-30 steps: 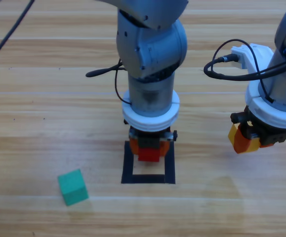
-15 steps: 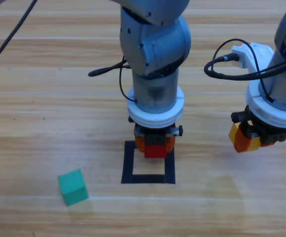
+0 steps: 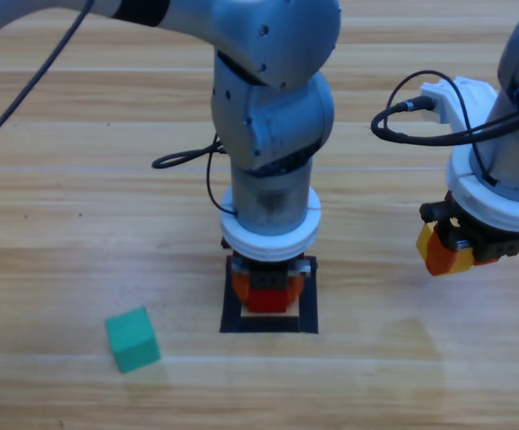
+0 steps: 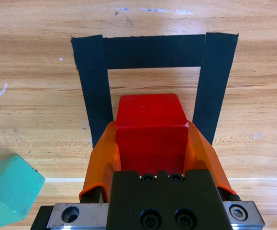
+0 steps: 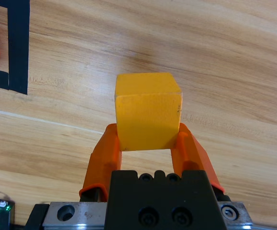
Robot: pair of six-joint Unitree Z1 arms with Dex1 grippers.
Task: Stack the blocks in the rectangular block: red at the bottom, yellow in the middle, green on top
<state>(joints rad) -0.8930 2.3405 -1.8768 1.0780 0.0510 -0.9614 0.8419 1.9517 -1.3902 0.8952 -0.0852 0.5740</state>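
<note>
High view: the left gripper (image 3: pixel 265 291) points straight down over the rectangular block (image 3: pixel 307 309), jaws pinching red (image 3: pixel 265 299); whether red touches the desk (image 3: pixel 62 224) is hidden. The right gripper (image 3: pixel 447 251) hangs aside, clamping yellow (image 3: pixel 442 253); green (image 3: pixel 133 339) lies apart.

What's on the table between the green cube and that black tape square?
Nothing: only bare wood between the green cube and the black tape square, seen in the high view.

A robotics lab bench: two grey arms reach down over a bare wooden table (image 3: pixel 80 224), black cables (image 3: pixel 411 121) looping from their wrists. A square of black tape (image 3: pixel 269 322) marks the planks, and plain coloured cubes, among them a green cube (image 3: pixel 133 339), serve as test pieces.
</note>
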